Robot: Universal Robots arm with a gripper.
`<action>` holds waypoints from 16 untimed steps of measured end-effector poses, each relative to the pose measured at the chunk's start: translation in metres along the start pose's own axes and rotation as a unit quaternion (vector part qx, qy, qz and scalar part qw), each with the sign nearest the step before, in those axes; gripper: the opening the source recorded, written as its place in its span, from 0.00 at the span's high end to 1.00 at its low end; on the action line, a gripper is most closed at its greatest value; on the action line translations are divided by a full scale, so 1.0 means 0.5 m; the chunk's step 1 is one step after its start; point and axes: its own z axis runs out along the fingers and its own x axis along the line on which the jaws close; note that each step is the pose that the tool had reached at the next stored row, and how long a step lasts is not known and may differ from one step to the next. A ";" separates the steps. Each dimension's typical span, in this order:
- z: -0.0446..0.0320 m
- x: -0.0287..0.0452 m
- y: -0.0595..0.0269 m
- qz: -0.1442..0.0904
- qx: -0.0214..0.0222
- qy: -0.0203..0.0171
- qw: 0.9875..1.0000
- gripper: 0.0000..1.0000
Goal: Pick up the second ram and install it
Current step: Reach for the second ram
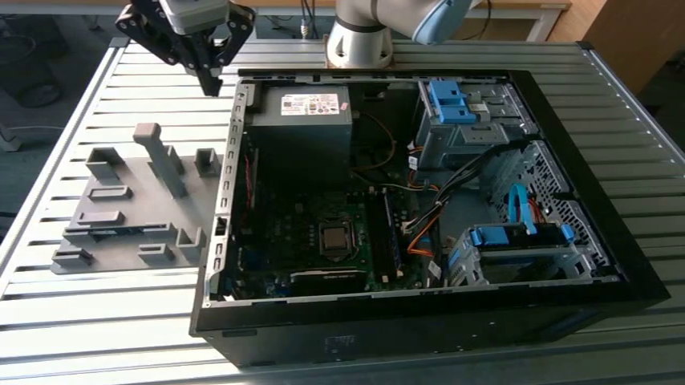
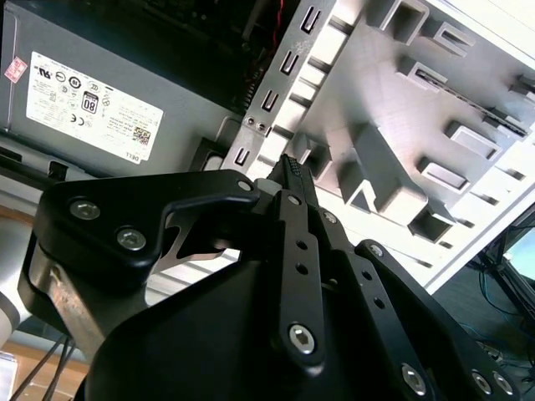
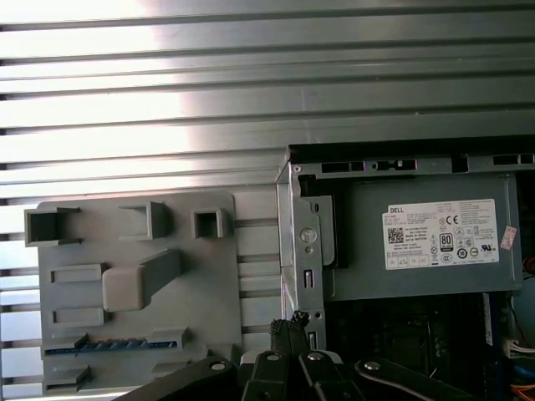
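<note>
claw [image 1: 211, 82] tips pinched together; hangs over bench [image 1: 86, 321] at 11 o'clock of PC case [image 1: 428, 329]; fixture tray [image 1: 128, 216] at 9

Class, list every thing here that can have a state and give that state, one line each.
computer case: lying on its side, side panel off, inside exposed.
fixture tray: flat on the table, beside the computer case.
second ram: seems seated on edge in a fixture tray slot, not picked up.
tool: shut, holding nothing, above the table near the computer case's corner.
</note>
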 end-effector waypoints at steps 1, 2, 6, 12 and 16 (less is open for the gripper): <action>0.000 0.000 0.000 0.000 0.000 0.000 1.000 0.89; 0.000 0.001 0.000 0.000 0.000 0.000 1.000 0.89; 0.000 0.003 0.000 0.000 0.000 0.000 1.000 0.89; 0.000 0.007 -0.001 0.000 0.000 0.000 1.000 0.89; 0.000 0.011 -0.001 0.000 0.000 0.000 1.000 0.89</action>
